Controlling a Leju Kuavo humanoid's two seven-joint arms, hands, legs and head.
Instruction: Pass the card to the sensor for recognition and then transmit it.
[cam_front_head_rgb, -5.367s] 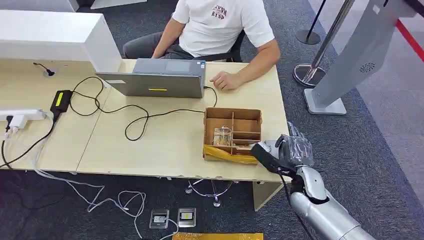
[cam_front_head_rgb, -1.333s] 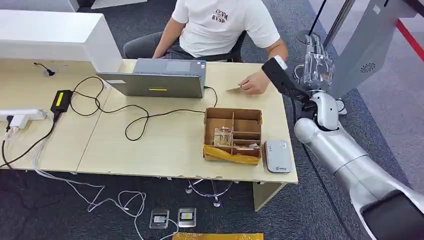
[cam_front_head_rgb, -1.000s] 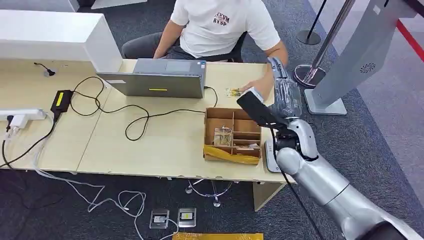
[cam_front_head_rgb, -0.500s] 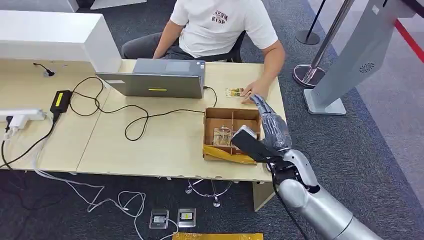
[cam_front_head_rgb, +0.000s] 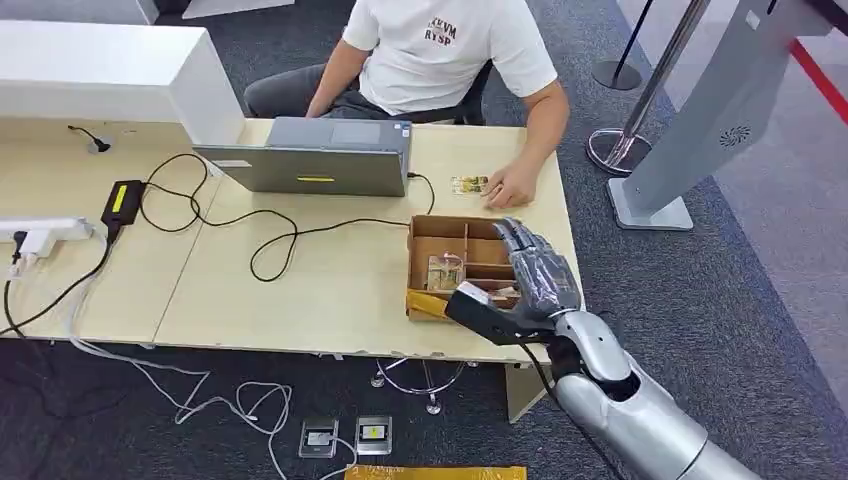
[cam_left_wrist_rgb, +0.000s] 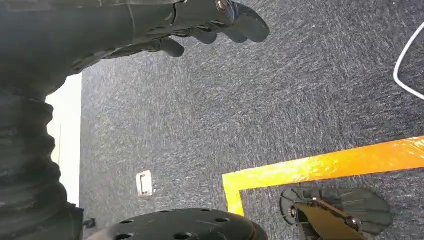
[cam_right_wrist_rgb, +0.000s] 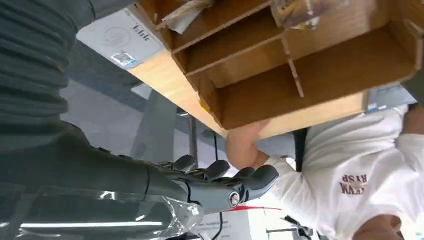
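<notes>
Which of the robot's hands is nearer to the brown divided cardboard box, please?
Right. The right hand is over the brown divided cardboard box's right side; the left hand hangs low above the carpet.

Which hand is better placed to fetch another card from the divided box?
Right. The right hand hangs open directly over the cardboard box on the desk, whereas the left hand hangs down by the carpet, away from the desk.

Card (cam_front_head_rgb: 468, 185) flat beside person's hand (cam_front_head_rgb: 512, 188)
</notes>
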